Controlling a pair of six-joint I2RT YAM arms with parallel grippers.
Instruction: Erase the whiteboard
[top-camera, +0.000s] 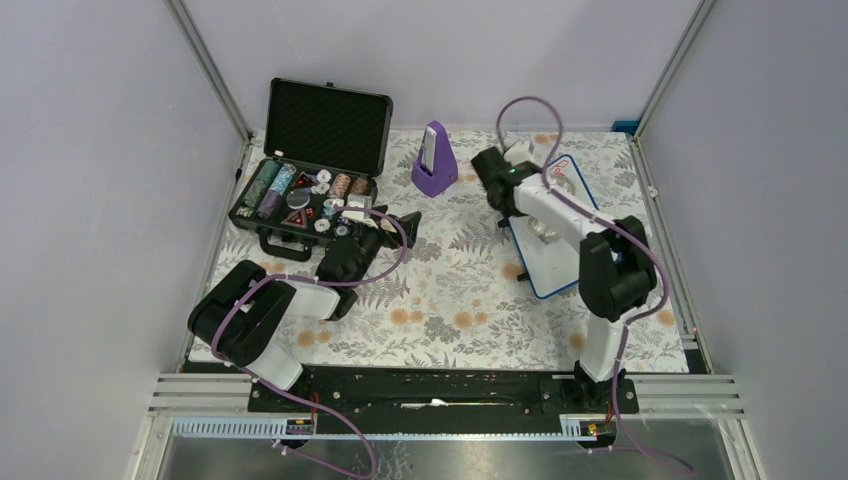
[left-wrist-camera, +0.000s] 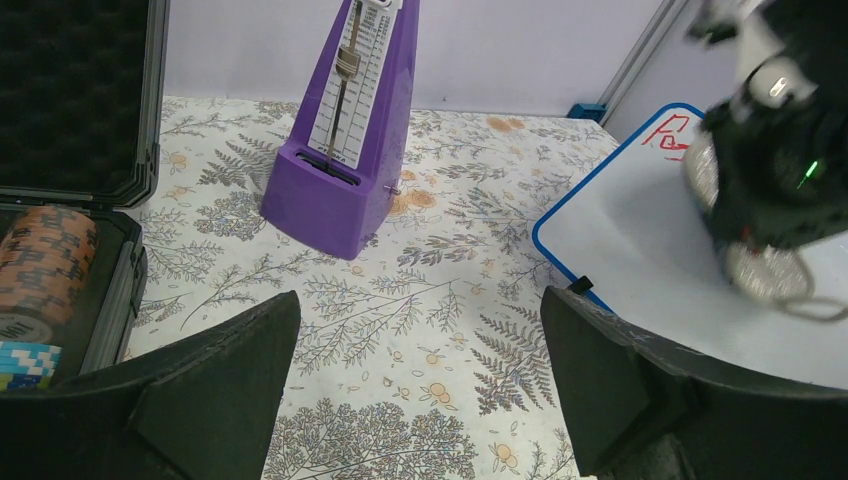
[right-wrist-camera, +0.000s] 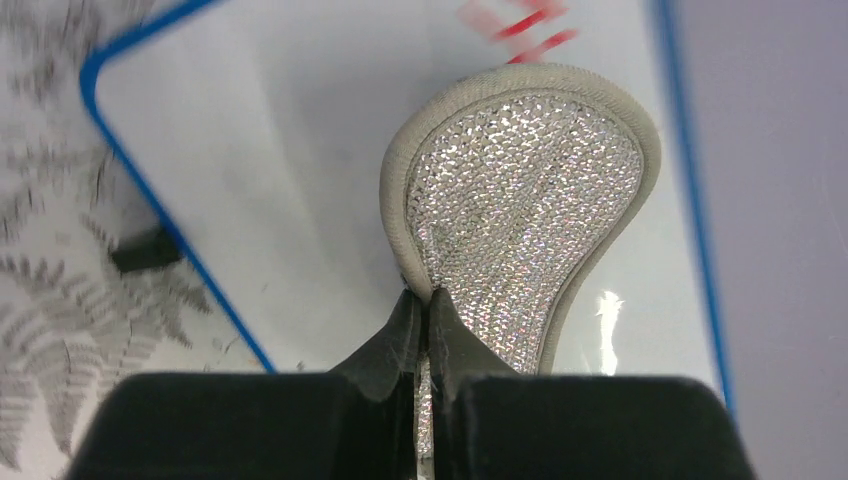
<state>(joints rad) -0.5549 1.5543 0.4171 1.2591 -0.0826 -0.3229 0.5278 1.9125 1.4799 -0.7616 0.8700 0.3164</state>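
1. Your right claw (right-wrist-camera: 425, 308) is pressed together on the side edge of the cloth pad (right-wrist-camera: 525, 190), at its narrow middle. The pad's wide, glittery face juts out ahead of the fingertips. I judge that this grip lets the soft pad, not the claw, meet the board.
2. The pad hangs over the middle of the whiteboard (right-wrist-camera: 270, 170), just short of the red writing (right-wrist-camera: 520, 25) at the far end. Whether it touches the surface, you cannot tell from the wrist view.
3. Your left claw (left-wrist-camera: 415, 400) is spread wide and holds nothing. It sits well above the tabletop (left-wrist-camera: 420, 300), between the black case (top-camera: 310, 190) and the board. It is well apart from the pad, probably parked clear of the wiping path.
4. The whiteboard (top-camera: 548, 265) lies flat on the right side of the tabletop, under the right arm, with its long side running away from you. The purple metronome (top-camera: 434, 160) stands apart from it, off toward its far left corner.
5. The board is white with a thin blue rim and rounded corners, and most of the visible face is clean.
6. Red strokes show at the far end, blurred in the right wrist view and clearer from the left wrist. By my judgement, the erasing is not yet finished.
7. A small black object (right-wrist-camera: 145, 250) sits at the board's left rim; you cannot tell what it is.
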